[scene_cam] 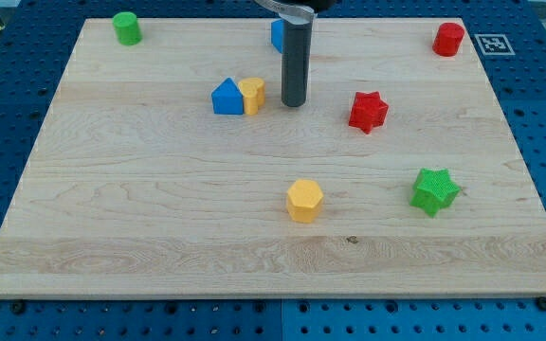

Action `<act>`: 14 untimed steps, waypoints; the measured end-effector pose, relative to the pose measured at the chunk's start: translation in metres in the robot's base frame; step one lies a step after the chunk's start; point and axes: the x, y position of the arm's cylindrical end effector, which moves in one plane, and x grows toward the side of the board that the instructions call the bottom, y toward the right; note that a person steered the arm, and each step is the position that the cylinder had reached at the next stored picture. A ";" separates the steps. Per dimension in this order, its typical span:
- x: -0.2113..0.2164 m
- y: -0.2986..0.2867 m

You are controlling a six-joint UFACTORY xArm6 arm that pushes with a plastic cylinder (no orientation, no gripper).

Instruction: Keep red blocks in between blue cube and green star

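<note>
My tip [294,102] rests on the board just right of the yellow block [252,95], which touches a blue house-shaped block [227,98]. The blue cube [277,35] sits at the view's top, mostly hidden behind my rod. A red star [368,111] lies right of my tip. A red cylinder [448,39] stands at the top right corner. The green star [434,190] lies at the lower right.
A green cylinder [126,27] stands at the top left corner. A yellow hexagonal block [304,201] lies below the centre. The wooden board [159,227] rests on a blue pegboard, with a marker tag [492,44] off its top right corner.
</note>
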 end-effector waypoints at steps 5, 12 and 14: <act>-0.009 0.094; -0.150 0.282; -0.148 0.235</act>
